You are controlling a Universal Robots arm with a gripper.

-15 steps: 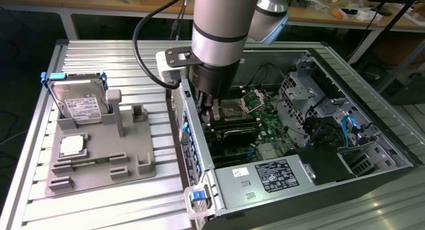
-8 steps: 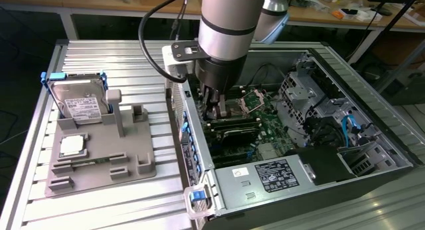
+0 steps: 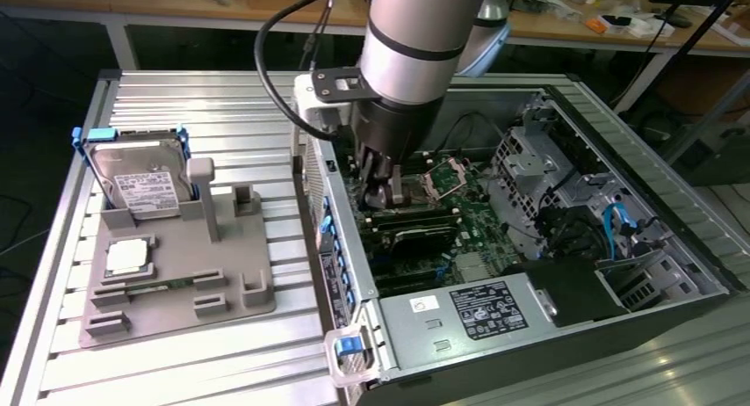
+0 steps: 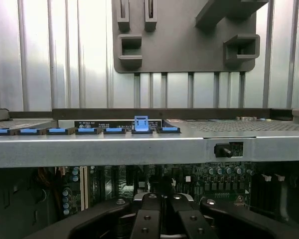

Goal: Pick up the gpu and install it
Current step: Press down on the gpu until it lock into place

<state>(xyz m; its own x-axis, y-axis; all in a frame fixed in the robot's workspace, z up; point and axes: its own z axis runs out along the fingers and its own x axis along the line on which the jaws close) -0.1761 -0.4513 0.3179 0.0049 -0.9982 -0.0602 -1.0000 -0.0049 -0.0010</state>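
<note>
Closest to the wrist lens, the hand [image 4: 162,201] has its dark fingers [image 4: 148,219] pressed together, down inside the open computer case [image 3: 656,204]. From the exterior view I see the hand [image 3: 393,193] low over the motherboard [image 3: 469,221]. The gpu [image 3: 410,215] looks like a dark strip edge-on just under the fingertips; I cannot tell whether they pinch it. The power supply [image 3: 469,309] sits at five o'clock from the hand. At eight o'clock, on the ribbed desk [image 3: 234,98], a grey holder [image 3: 176,292] carries the processor chip [image 3: 126,258], with the hard drive [image 3: 140,186] upright at nine o'clock.
</note>
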